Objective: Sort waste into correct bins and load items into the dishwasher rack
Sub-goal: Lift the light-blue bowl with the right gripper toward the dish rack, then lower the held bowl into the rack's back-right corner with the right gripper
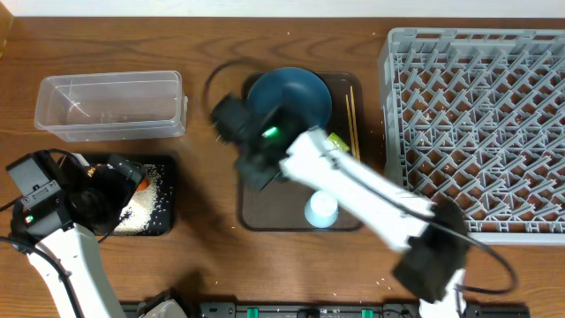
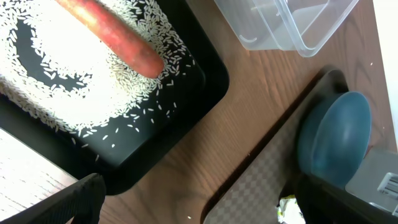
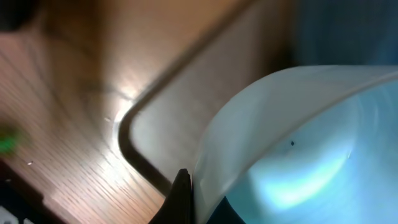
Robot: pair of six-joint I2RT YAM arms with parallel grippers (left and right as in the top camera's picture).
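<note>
**Right pincer clenched on bowl rim; left pincer released over black tray**

Left pincer (image 1: 113, 184): jaws wide apart, grasping nothing, hovering above the black tray (image 2: 205, 87) at the near-left of the table (image 1: 212, 256). Two dark fingers show at the lower edge of the left wrist view.

Black tray contents: orange carrot (image 2: 112, 34) lying aslant across a spread of white rice grains (image 2: 68, 68). The grains are thick in the middle and scattered toward the tray wall.

Brown serving tray (image 1: 265, 208): mid-table, just right of the black tray, not touching it. Pale blue cup (image 1: 322, 210) stands at its near edge.

Right pincer (image 3: 194, 200): clenched on the thin rim of the pale blue bowl (image 3: 298, 143), over a rounded corner of the serving tray. Two fingertips are visible, one on each side of the bowl's wall. The overhead view hides the bowl under the arm.

Further back on the serving tray: green-yellow snack wrapper (image 1: 336, 141), wooden chopsticks (image 1: 351, 110) along the right edge, dark blue plate (image 1: 296, 93) at the far end.

Far left: clear plastic tub (image 1: 110, 106), beyond the black tray.

Far right: grey dishwasher rack (image 1: 477, 132), well apart from both pincers.
</note>
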